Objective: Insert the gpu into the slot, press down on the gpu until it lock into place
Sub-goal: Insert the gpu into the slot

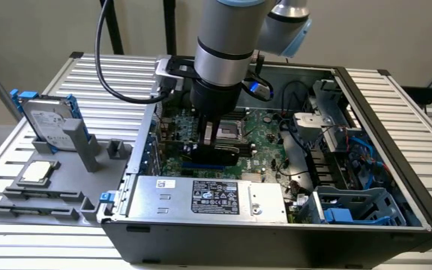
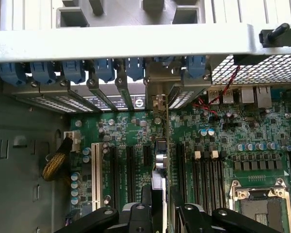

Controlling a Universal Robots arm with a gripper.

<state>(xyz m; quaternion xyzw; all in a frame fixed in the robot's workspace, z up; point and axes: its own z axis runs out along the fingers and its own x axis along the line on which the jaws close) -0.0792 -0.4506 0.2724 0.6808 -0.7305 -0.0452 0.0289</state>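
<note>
Gripper (image 1: 217, 144) (image 2: 160, 206): jaws clamped on graphics card (image 1: 220, 153) (image 2: 158, 162), which stands on edge.
Card: directly over blue slot (image 1: 199, 167); whether seated, cannot tell.
Slot: on motherboard (image 1: 267, 147), along the edge nearest the power supply (image 1: 201, 197), inside computer case (image 1: 276, 244).

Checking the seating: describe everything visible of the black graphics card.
The flat black glossy rectangular graphics card stands on edge, gripped from above by the robot gripper. Its lower edge is at the long bright-blue slot on the green motherboard inside the open computer case. Whether it is locked cannot be seen.
</note>
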